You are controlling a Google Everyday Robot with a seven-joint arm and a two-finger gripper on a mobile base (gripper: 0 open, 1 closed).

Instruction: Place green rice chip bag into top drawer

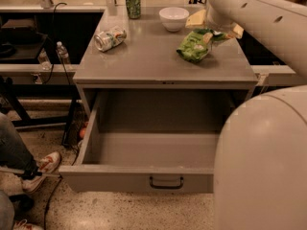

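The green rice chip bag (pixel 194 46) lies crumpled on the grey cabinet top (pixel 144 61), right of the middle. My gripper (pixel 214 31) is at the bag's far right end, right over it, reaching in from the upper right. I cannot tell whether it holds the bag. The top drawer (pixel 134 178) is pulled wide open below the cabinet top. It has nothing inside, and its black handle (pixel 166 182) faces the camera.
A white bowl (pixel 173 18) stands just behind the bag. A green soda can (pixel 133 3) stands at the back and another can (pixel 110 38) lies on its side at the left. A person's shoe (pixel 45 166) is on the floor at left. My white arm (pixel 264 166) fills the lower right.
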